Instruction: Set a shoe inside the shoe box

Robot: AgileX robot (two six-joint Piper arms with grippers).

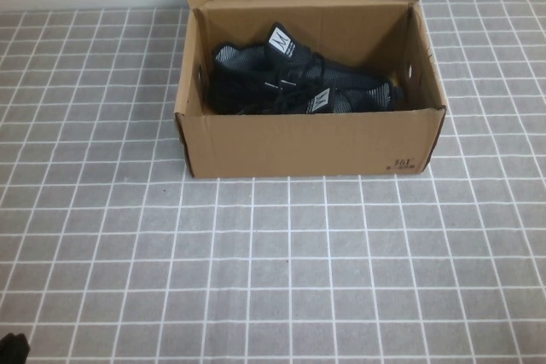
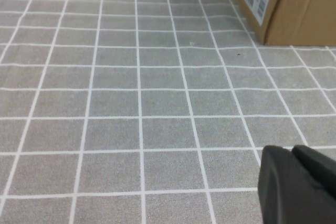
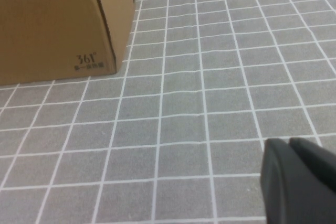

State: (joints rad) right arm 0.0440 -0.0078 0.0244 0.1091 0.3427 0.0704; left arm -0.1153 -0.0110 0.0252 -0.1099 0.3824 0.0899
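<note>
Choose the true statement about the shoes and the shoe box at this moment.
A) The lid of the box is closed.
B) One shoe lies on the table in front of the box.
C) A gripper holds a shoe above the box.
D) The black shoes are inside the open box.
D: in the high view the black shoes lie inside the shoe box, whose lid stands open; the left gripper and the right gripper are low over the table, away from the box, holding nothing.

Open brown cardboard shoe box (image 1: 307,144), lid flap up, black mesh shoe (image 1: 337,96) lying inside beside its pair-mate (image 1: 256,70)
</note>
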